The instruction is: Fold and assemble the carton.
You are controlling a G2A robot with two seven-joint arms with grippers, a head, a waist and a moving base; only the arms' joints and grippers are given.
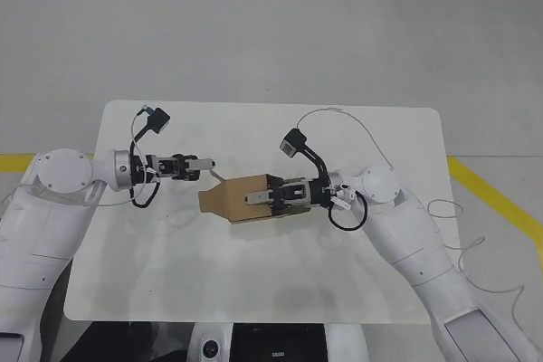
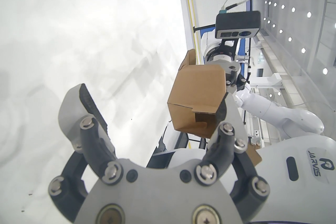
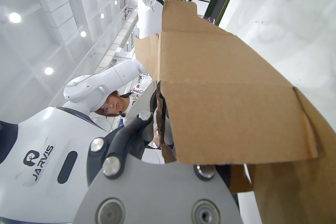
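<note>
Carton [image 1: 249, 199], one end folded, clamped in right gripper [image 1: 273, 195]; left gripper [image 1: 210, 169] wide, just beside.

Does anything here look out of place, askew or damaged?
Nothing stands out. The carton is half folded with its end flaps open, clamped by the right gripper. The left gripper is open beside it, not touching. No tears or crushing show.

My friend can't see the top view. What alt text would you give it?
A brown carton is gripped at one end by the robot's right claw over a white table. The left claw, open and empty, is near the carton's other end.
</note>
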